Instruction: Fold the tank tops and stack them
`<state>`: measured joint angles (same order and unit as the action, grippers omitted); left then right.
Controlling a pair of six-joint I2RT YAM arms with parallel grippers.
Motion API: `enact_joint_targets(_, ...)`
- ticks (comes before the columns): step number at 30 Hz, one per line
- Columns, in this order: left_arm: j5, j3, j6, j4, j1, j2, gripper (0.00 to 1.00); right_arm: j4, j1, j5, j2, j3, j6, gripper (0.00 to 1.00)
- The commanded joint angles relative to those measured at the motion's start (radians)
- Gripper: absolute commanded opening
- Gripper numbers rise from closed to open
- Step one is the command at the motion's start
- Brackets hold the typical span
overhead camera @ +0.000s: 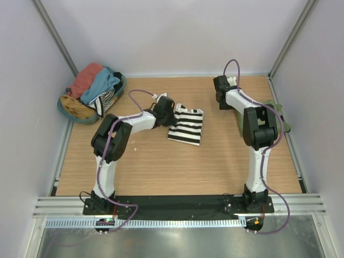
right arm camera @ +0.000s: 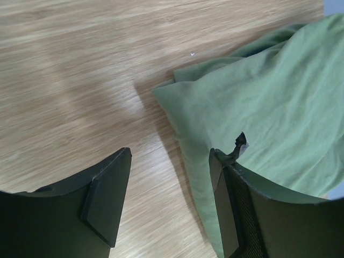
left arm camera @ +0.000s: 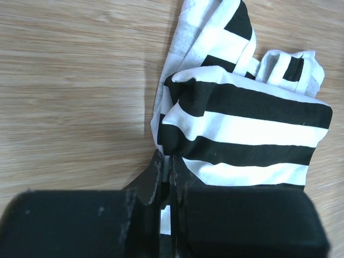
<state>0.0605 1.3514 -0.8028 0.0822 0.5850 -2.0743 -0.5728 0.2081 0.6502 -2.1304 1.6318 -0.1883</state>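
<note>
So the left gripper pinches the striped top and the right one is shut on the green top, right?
No. The right wrist view shows the right gripper open by the green top, gripping nothing. The left gripper does pinch the striped top.

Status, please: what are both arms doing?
Left end effector shut on striped tank top. Right end effector open, at green tank top edge. Nothing blocking.
</note>
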Motion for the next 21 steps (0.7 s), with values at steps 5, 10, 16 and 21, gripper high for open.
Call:
enact_joint_targets(5,0.007,-0.024,0.030,0.087,-0.024,0.037,0.00,-0.061,-0.003,0.103,-0.074,0.121,0.044,0.61)
enact_joint_targets(10,-0.022,-0.044,0.017,0.074,-0.050,0.031,0.00,-0.114,-0.001,0.181,-0.118,0.169,0.036,0.60)
enact_joint_targets(16,-0.028,-0.115,0.008,0.038,-0.105,0.065,0.00,-0.114,-0.001,0.227,-0.112,0.134,0.023,0.45)
enact_joint_targets(21,-0.031,-0.155,0.008,0.031,-0.149,0.092,0.00,-0.128,0.010,0.177,-0.102,0.116,-0.002,0.01)
